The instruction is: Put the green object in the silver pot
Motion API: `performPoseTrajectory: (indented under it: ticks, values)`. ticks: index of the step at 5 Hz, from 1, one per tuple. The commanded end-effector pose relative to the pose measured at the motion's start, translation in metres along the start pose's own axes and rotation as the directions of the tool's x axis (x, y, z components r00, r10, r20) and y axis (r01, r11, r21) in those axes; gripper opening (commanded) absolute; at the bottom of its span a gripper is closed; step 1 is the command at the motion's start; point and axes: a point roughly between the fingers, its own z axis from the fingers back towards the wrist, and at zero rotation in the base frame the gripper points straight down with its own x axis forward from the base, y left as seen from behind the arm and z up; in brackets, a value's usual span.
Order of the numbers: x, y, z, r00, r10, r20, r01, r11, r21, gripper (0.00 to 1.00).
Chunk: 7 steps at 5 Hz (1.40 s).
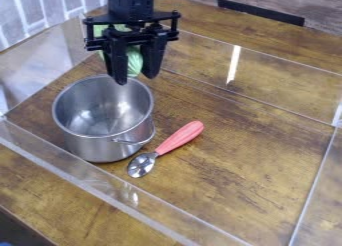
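Observation:
The green object hangs between the black fingers of my gripper, which is shut on it and points straight down. Only a strip of its light green body shows between the fingers. It hangs in the air just above the far rim of the silver pot, toward that rim's right side. The pot is round, shiny steel, with nothing inside and a short handle at its near right, standing on the wooden table at left of centre.
A spoon with a red handle lies right of the pot, its metal bowl toward the front. Clear acrylic walls fence the wooden work area on all sides.

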Motion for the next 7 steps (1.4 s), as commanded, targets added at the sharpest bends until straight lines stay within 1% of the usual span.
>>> performPoseTrajectory:
  ticks: [1,2,3,6,7]
  values:
    - [0.006,0.012,0.022,0.999,0.017,0.048,-0.013,0.997,-0.078,0.00]
    - [0.007,0.018,0.024,0.998,0.017,0.055,-0.012,0.997,-0.081,1.00]
    - [0.008,0.018,0.017,0.998,0.019,0.057,-0.014,0.996,-0.089,1.00]
    - [0.013,0.025,0.021,0.996,-0.041,0.076,0.050,0.991,-0.124,1.00]
    - [0.014,0.026,0.018,0.994,-0.061,0.086,0.072,0.989,-0.131,1.00]
